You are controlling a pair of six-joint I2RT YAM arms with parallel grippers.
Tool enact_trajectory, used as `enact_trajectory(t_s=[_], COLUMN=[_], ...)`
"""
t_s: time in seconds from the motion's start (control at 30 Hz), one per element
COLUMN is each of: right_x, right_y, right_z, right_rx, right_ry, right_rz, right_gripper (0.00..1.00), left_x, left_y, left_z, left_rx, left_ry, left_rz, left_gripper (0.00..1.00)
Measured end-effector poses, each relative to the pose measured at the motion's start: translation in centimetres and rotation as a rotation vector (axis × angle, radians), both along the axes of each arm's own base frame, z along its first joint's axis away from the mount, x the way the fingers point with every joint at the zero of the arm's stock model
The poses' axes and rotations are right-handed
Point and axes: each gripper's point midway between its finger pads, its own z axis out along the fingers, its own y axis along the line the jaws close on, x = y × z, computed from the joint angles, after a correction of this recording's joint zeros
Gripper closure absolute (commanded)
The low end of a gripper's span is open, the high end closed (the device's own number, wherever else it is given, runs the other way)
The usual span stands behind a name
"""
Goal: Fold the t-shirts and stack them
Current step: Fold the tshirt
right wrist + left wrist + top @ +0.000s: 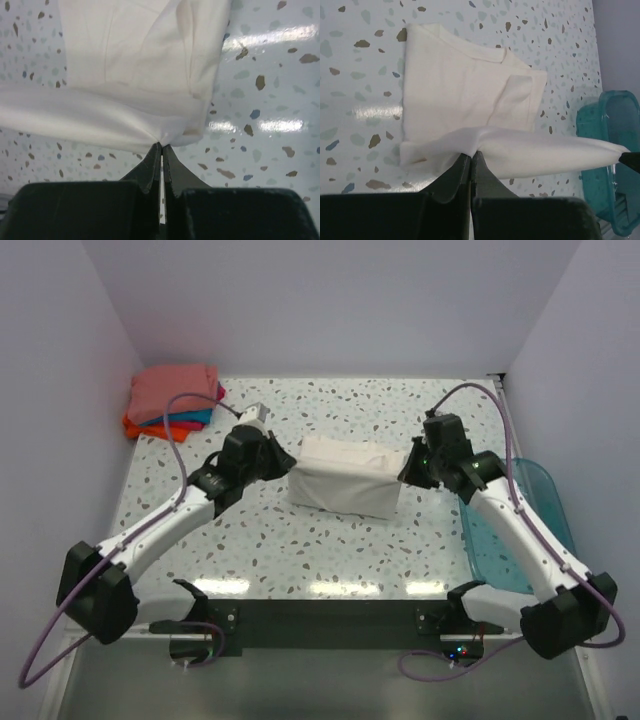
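**TWO-POINT HOLD, CLOTH STRETCHED**

Stack of folded t-shirts (175, 400): lies on the worktop (300, 550) beyond the left hand (283, 462) and further to its left, well apart from it. The top shirt is salmon-pink. Teal and orange edges show beneath it.

Left hand: fingers drawn in to a narrow slit, pinching the left end of the white t-shirt (345, 478). The left wrist view shows a gathered fold of cloth clamped at the fingertips.

White t-shirt: spans the gap between the two hands. One layer is raised and pulled taut from hand to hand. The remaining layers lie flat on the worktop just beyond both sets of fingertips.

Right hand (408, 468): fingers likewise narrow, gripping the right end of the same shirt, with cloth bunched at the tips.

Teal plastic bin (520, 520): sits to the right of the right hand and nearer than it, alongside the right arm.
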Motion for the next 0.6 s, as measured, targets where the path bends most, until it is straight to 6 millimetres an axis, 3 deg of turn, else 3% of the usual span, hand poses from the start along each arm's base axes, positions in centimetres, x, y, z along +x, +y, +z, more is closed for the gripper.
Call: enact_trajectory(t_s=[0.2, 0.37, 0.43, 0.5, 0.57, 0.6], right_x=[7.9, 13.8, 16.3, 18.9, 21.2, 22.1], right_y=[-2.1, -3.3, -3.8, -4.3, -4.7, -5.0], right_z=[-2.1, -4.9, -6.6, -7.5, -8.6, -8.9], right_rx=[0.014, 0.053, 0.061, 0.055, 0.041, 0.034], right_ry=[0.07, 0.118, 0.142, 0.144, 0.152, 0.148], right_rz=[-0.101, -0.148, -0.162, -0.17, -0.172, -0.169], right_gripper=[1.0, 1.0, 0.78, 0.51, 0.41, 0.39], left_x=[7.1, 13.5, 15.9, 17.8, 18.8, 19.0], left_y=[-2.2, -3.1, -3.4, -3.4, -2.7, -2.2], left_z=[-1.4, -4.1, -5.4, -6.6, -7.7, -8.2], left_rx=[0.003, -0.001, -0.011, -0.029, -0.05, -0.051], left_ry=[0.03, 0.047, 0.047, 0.039, 0.051, 0.06], left_rz=[-0.016, -0.015, -0.026, -0.041, -0.045, -0.041], left_gripper=[1.0, 0.97, 0.63, 0.37, 0.24, 0.23])
